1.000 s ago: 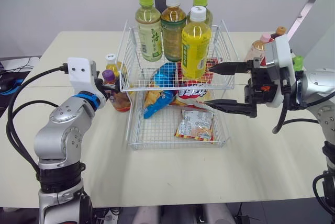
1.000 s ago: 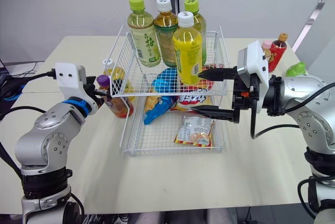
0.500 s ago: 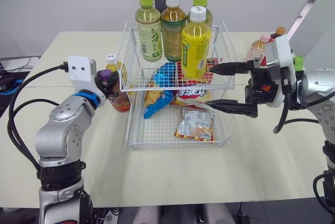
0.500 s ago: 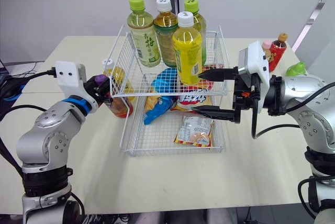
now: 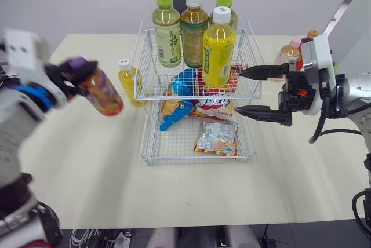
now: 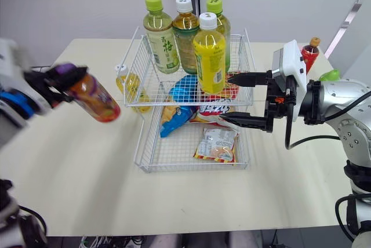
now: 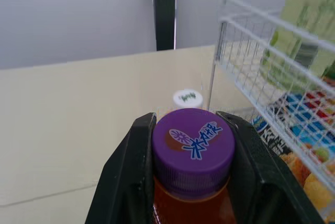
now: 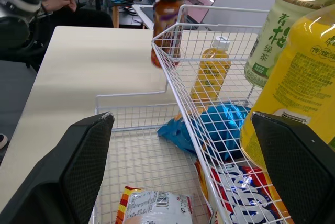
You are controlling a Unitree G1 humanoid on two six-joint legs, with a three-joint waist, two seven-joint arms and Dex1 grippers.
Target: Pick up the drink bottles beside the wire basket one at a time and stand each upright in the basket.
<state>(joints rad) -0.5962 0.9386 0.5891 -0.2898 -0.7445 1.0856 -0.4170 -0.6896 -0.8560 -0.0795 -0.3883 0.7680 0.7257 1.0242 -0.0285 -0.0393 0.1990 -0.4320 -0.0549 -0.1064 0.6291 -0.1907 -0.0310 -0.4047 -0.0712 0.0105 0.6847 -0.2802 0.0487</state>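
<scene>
My left pincer [image 7: 186,130] pinches the tilted bottle [image 5: 102,93] by the neck; it may slip or hit the basket [image 5: 197,98] ahead

You have little legible text here. On the green tea bottle [image 8: 272,33] in the upper tier of the wire basket [image 5: 142,138], the label's large dark characters start with 青, with smaller 緑茶 below. The yellow bottle [image 8: 298,93] beside it carries green characters too small to read. The purple cap [image 7: 192,137] of the brown drink bottle [image 5: 101,91], well left of the basket, bears blue script you cannot make out. The snack bag [image 5: 214,106] in the basket's lower tier shows bold white lettering, unreadable. The white cap [image 7: 187,98] of the small yellow bottle [image 5: 126,80] just beside the basket has a blurred green mark.
</scene>
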